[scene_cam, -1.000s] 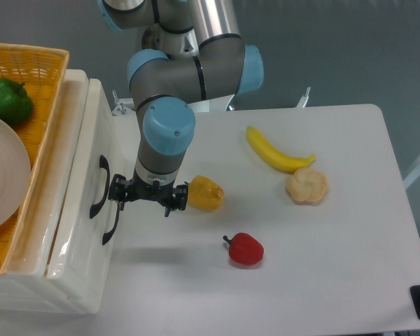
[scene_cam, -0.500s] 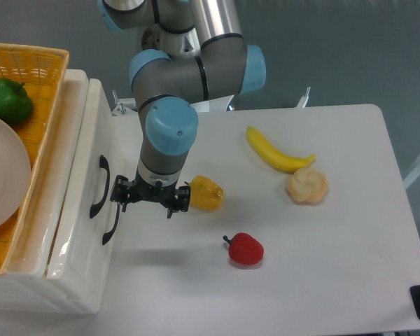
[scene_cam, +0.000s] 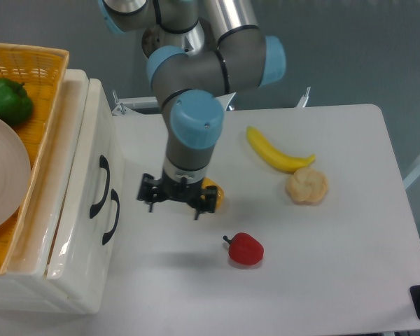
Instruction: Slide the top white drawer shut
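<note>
The tool point(scene_cam: 173, 202) hangs above the surface point(scene_cam: 322, 252), wrist pointed down, its two fingers spread apart and empty. To its left, apart from it with bare surface between, stands the white cabinet point(scene_cam: 70, 280). The top white drawer point(scene_cam: 91, 140) sits in the cabinet's upper half; its front panel looks level with the front of the lower white drawer point(scene_cam: 101, 259), and their curved black handles point(scene_cam: 98, 187) line up one after the other. No gap shows at the upper front, so the drawer reads as pushed home and the closing stroke as done, though the steep angle hides how tightly it seats. What appears left is only clearing the arm away. Beyond the cabinet top, farther left of the tool, a yellow wicker basket point(scene_cam: 45, 59) holds a green pepper point(scene_cam: 8, 100) and a white plate point(scene_cam: 3, 182). Just behind the tool lies a yellow pepper point(scene_cam: 217, 196), partly hidden; to its right a banana point(scene_cam: 276, 152) and a pale pastry point(scene_cam: 307, 185), and below right a red pepper point(scene_cam: 246, 249).
</note>
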### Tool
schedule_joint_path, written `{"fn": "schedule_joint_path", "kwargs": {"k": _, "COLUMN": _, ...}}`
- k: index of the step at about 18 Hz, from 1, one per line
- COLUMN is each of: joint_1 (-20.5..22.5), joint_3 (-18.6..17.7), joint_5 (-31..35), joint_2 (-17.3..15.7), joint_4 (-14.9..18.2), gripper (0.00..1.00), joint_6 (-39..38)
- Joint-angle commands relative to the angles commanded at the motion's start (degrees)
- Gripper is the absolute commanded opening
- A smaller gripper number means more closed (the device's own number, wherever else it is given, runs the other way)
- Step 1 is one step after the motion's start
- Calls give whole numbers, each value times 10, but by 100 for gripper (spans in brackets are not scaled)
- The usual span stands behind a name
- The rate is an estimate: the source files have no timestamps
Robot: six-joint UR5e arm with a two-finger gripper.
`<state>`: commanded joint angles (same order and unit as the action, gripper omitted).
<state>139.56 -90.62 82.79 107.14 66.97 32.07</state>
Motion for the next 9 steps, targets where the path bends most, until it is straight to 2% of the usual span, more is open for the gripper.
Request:
{"fn": "schedule_joint_path", "kwargs": {"k": 7, "joint_1": 76, "joint_3": 3, "joint_5": 1, "joint_2": -8, "joint_4": 0, "gripper": 100, "joint_6": 94}}
{"fn": "schedule_joint_path", "kwargs": {"k": 9, "joint_1": 85, "joint_3": 3, "joint_5": 3, "joint_2": -11, "joint_4": 0, "gripper": 100, "joint_6": 126}}
